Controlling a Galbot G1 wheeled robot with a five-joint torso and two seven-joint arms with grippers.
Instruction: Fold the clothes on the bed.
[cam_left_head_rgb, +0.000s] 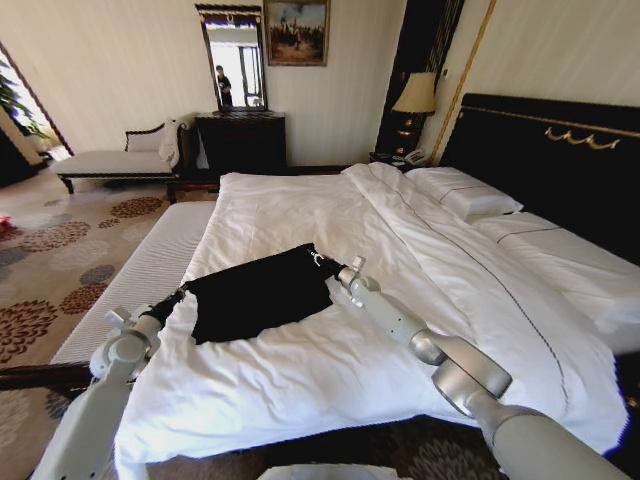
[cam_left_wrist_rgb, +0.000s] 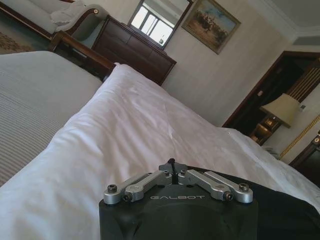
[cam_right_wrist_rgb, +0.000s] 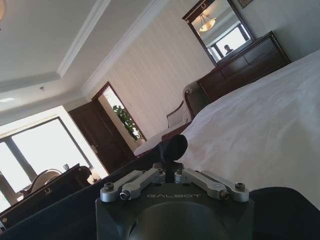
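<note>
On the near half of the bed, atop the white duvet, we see the black T-shirt lying as a compact dark shape, small against the bedding and closer to the foot edge than to the pillows. Our left end effector sits at the shirt's left edge, the arm reaching up from the lower left of the head view; our right end effector sits at the shirt's far right corner, with its silver forearm stretching back toward the lower right. From the left wrist view, the left end effector has its linkage bars drawn in and its fingertips together at the edge of the black cloth, so we read it as closed on the T-shirt. From the right wrist view, the right end effector likewise has its fingers together, with dark fabric beside and below it; it appears closed on the shirt as well, though the pinch itself is hard to make out. Beyond the bed, against the far wall, stand a dark wooden dresser with a mirror above it and a pale upholstered bench to its left. A bedside lamp stands near the dark headboard.
</note>
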